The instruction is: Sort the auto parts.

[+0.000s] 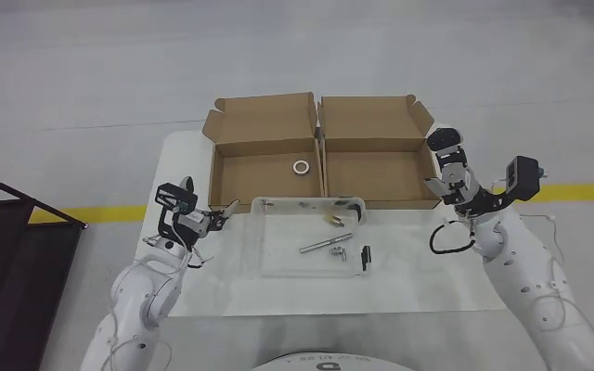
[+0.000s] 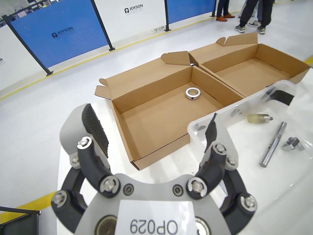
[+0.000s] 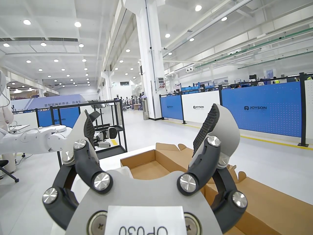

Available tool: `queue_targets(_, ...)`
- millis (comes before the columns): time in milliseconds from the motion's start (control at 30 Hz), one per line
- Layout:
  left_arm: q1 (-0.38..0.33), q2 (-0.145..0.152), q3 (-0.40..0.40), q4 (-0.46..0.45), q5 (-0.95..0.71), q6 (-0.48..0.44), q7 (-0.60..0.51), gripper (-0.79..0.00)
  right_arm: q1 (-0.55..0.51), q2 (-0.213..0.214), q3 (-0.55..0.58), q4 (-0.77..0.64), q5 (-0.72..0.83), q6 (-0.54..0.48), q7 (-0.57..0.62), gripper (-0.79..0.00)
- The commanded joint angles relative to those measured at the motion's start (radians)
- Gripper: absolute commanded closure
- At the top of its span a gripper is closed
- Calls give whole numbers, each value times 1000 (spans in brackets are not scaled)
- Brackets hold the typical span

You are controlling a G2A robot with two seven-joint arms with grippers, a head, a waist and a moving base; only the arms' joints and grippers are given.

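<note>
Two open cardboard boxes stand side by side at the back of the white table. The left box (image 1: 251,181) (image 2: 151,121) holds one metal ring (image 1: 301,167) (image 2: 192,93); the right box (image 1: 380,176) (image 2: 251,72) (image 3: 151,165) looks empty. In front of them a clear tray (image 1: 264,269) (image 2: 195,125) holds a steel rod (image 1: 325,244) (image 2: 273,144), a pale short cylinder (image 1: 332,220) (image 2: 259,118), a small metal bracket (image 1: 340,252) (image 2: 293,145) and a black piece (image 1: 366,258). My left gripper (image 1: 223,215) (image 2: 150,112) is open and empty at the tray's left corner. My right gripper (image 1: 450,162) (image 3: 150,110) is open and empty by the right box's right wall.
Another black part (image 1: 345,200) (image 2: 281,96) lies at the tray's back edge. The box lids (image 1: 264,116) fold back behind the boxes. Bare table lies left of the tray and in front of it. A black rack (image 1: 23,241) stands off the table's left side.
</note>
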Motion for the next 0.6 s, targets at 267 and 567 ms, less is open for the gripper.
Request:
queue_targets(267, -38, 11, 54, -60, -13, -270, -49, -785, 0, 0, 0, 0, 0, 0, 0, -785)
queue_targets(567, -166, 16, 178, -101, -196, -403, -425, -785, 0, 0, 0, 0, 0, 0, 0, -785)
